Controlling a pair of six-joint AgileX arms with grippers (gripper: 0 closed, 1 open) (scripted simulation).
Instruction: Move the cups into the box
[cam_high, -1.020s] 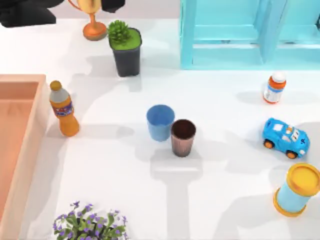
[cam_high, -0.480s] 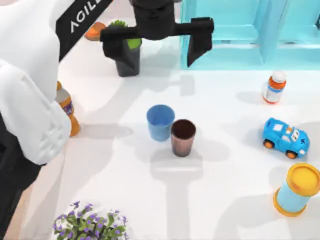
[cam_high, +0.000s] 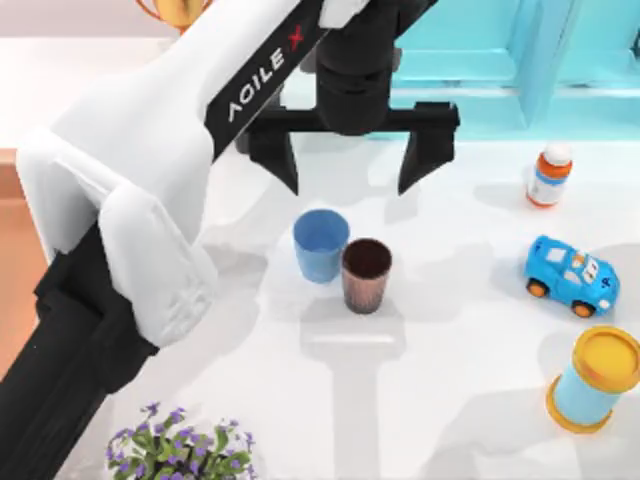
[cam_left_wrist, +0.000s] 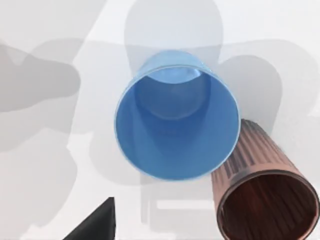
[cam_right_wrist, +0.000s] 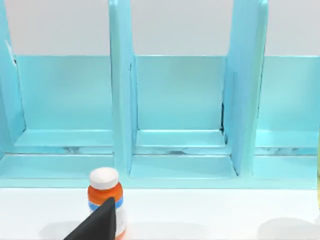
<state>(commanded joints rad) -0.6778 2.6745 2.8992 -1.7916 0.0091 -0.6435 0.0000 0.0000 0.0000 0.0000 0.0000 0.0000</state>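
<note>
Top view: your left end effector (cam_high: 350, 165) has swung in from the far side and now hangs just beyond the cups, fingers spread wide and holding nothing; half a second ago it was further back by the plant pot, a second ago barely in frame. Light blue cup (cam_high: 321, 243) and dark brown cup (cam_high: 366, 274) stand upright mid-bench, touching or nearly so, neither shifted. Left wrist view looks straight down into the blue cup (cam_left_wrist: 176, 117), brown cup (cam_left_wrist: 260, 195) tight beside it, one dark fingertip (cam_left_wrist: 97, 222) at the frame's edge. So the arm is lining up on the blue cup, and the grasp is not started. Box (cam_high: 8, 170) sits at the bench's left edge, mostly covered by the arm, well apart from both cups and with no cup in the part you can see. Watch the brown cup: it is close enough that a finger coming down could knock it. Right wrist view faces the turquoise shelf (cam_right_wrist: 175, 110) and an orange pill bottle (cam_right_wrist: 105, 197); right end effector's fingers cannot be judged. Task is at the very start.
</note>
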